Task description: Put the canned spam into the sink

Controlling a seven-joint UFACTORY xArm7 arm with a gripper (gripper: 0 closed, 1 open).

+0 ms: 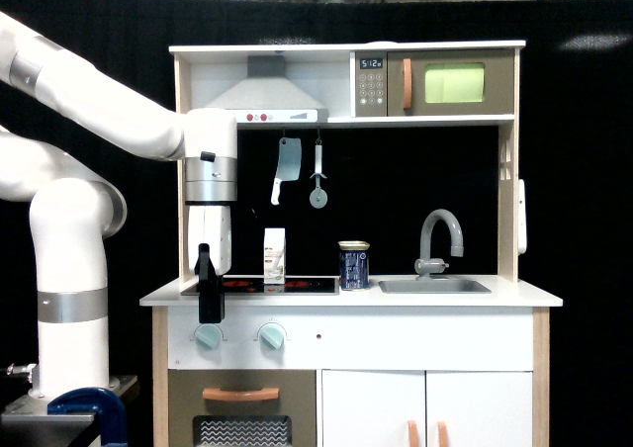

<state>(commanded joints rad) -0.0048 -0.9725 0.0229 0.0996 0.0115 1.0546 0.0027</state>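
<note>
The canned spam (353, 266) is a small dark blue tin with a pale top rim. It stands upright on the white counter, between the black stovetop (297, 285) and the sink (433, 286). The sink is a shallow grey basin with an arched grey faucet (441, 233) behind it, just to the exterior view's right of the tin. My gripper (210, 313) hangs point-down at the counter's left front corner, well left of the tin and apart from it. Its black fingers are seen edge-on, so the gap between them does not show. Nothing is visibly held.
A slim white carton (274, 255) stands on the stovetop between gripper and tin. A toy cleaver (286, 166) and a pizza cutter (317, 180) hang from the rail above. An overhead shelf with hood and microwave (450, 83) limits height. Side panels frame the counter.
</note>
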